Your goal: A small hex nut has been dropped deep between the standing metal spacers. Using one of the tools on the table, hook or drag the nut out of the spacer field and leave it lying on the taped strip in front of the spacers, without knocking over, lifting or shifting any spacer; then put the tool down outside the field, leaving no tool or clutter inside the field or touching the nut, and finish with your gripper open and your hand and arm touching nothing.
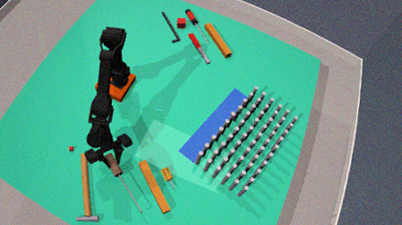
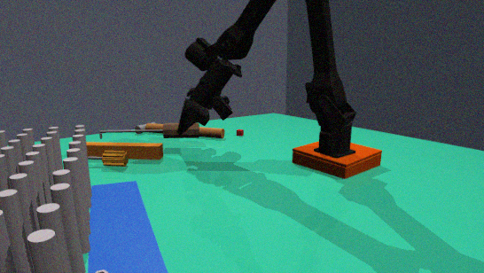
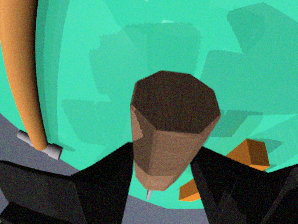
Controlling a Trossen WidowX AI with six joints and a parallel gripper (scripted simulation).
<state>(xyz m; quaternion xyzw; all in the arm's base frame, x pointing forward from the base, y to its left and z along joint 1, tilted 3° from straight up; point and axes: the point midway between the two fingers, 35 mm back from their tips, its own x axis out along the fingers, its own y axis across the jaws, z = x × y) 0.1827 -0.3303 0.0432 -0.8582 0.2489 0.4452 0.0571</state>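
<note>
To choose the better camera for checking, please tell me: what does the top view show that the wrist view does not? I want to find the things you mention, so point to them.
Only the top view shows the blue strip [image 1: 215, 122], the spacers [image 1: 239, 135] and the red-handled screwdriver [image 1: 190, 16].
Only the wrist view shows the flat butt end of the brown handle [image 1: 113, 164] [image 3: 175, 102] face-on.
Both show that handle in the gripper [image 1: 108, 157] [image 3: 161, 149], and the hammer [image 1: 86, 187] [image 3: 22, 80].
</note>
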